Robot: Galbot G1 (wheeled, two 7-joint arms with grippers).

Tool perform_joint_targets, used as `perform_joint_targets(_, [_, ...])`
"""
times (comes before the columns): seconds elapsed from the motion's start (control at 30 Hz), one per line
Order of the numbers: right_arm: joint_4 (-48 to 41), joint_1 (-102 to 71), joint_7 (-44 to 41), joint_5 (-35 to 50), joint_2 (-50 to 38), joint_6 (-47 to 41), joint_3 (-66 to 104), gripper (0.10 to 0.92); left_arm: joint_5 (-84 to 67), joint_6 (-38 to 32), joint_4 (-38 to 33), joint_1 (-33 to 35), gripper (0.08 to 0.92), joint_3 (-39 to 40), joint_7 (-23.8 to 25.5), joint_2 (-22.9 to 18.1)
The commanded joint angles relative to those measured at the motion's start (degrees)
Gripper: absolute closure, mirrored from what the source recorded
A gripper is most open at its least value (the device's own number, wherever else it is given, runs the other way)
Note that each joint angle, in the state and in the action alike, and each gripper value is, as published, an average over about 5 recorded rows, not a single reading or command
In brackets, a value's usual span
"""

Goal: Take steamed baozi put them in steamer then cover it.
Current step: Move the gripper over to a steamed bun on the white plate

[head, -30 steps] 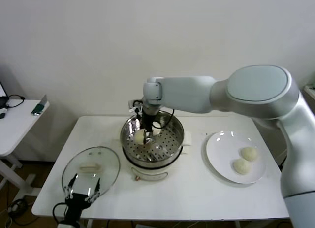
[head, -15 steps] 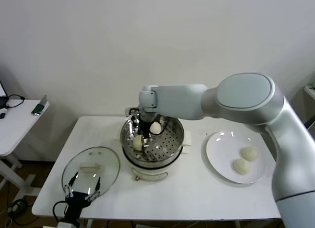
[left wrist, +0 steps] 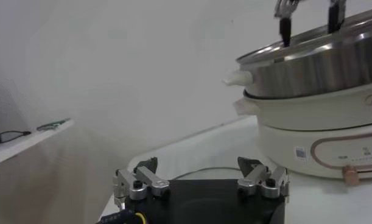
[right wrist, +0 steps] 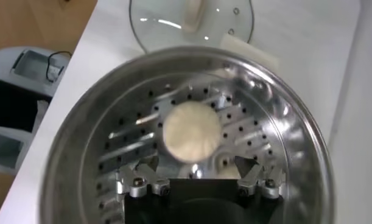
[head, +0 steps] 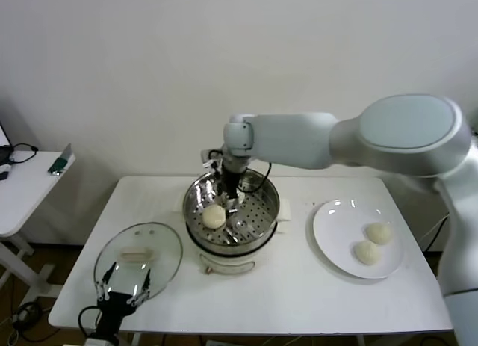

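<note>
The steamer (head: 263,220) stands mid-table on its white pot base. One baozi (head: 213,216) lies free on its perforated floor at the left; it also shows in the right wrist view (right wrist: 192,131). A second baozi (head: 239,203) is partly hidden behind my right gripper (head: 230,192). That gripper hangs open and empty just above the basket (right wrist: 283,115), and its jaws (right wrist: 196,172) stand wide apart beside the first baozi. Two more baozi (head: 379,233) (head: 367,252) lie on the white plate (head: 328,225). My left gripper (head: 124,286) is parked, open, at the table's front left.
The clear glass lid (head: 138,255) with a white handle lies flat on the table left of the steamer, just beyond the left gripper; it also shows in the right wrist view (right wrist: 192,18). A side table (head: 22,185) stands at far left.
My right gripper carried a baozi down to the steamer's left floor, let it go, and has risen back toward the basket's rear. The left arm has not moved.
</note>
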Motion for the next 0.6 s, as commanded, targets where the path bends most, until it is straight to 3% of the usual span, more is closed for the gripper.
perform_joint_targets(0.03, [15.5, 11.1, -4.4, -9.1, -22.4, 1.0, -1.4, 0.203, 0.1, 0.0, -0.5, 0.1, 0.177, 0.0, 0.0, -0.1])
perform_joint_targets(0.3, [24.7, 9.4, -5.0, -21.6, -43.5, 1.3, -5.5, 0.203, -0.6, 0.9, -1.4, 0.5, 0.177, -0.2, -0.2, 0.8])
perform_joint_targets(0.6, [17.1, -10.0, -6.2, -37.4, -53.2, 4.1, 7.0, 0.203, 1.3, 2.4, -2.5, 0.6, 0.177, -0.1, 0.0, -0.9])
